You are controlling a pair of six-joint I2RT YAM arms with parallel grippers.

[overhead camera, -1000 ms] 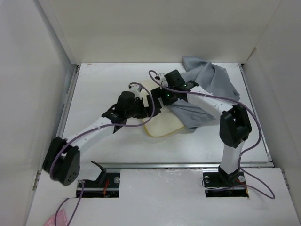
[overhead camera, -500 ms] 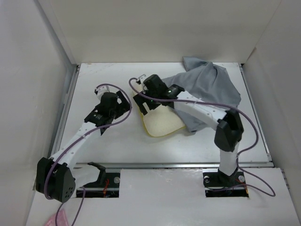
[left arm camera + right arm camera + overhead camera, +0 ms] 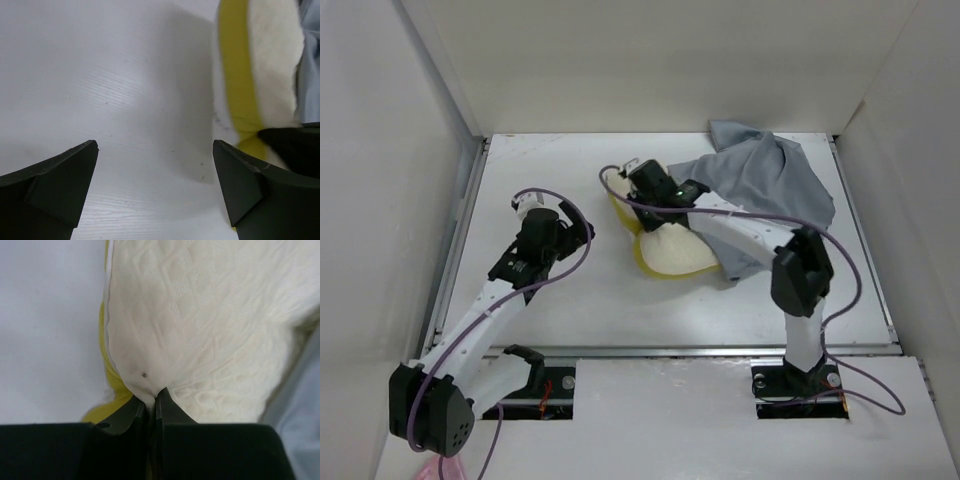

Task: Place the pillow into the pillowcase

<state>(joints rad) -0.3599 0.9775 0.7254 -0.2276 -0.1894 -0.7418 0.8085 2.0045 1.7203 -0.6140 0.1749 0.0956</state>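
Observation:
The cream-white pillow with its yellow edge lies mid-table, its right part under the grey pillowcase. My right gripper is shut on a pinch of the pillow's cream fabric near its left edge, which stands raised. In the right wrist view the right gripper clamps a fold of the pillow, with the pillowcase at the lower right. My left gripper hangs open to the left of the pillow, apart from it. In the left wrist view the left gripper holds nothing, and the pillow shows at the upper right.
White walls close in the table on the left, back and right. A metal rail runs along the near edge in front of the arm bases. The right arm's forearm lies across the pillowcase.
My right gripper has shut on the pillow's left edge and pulled it up, bunching the pillow. The left arm has drawn back to the left, away from the pillow, still open.

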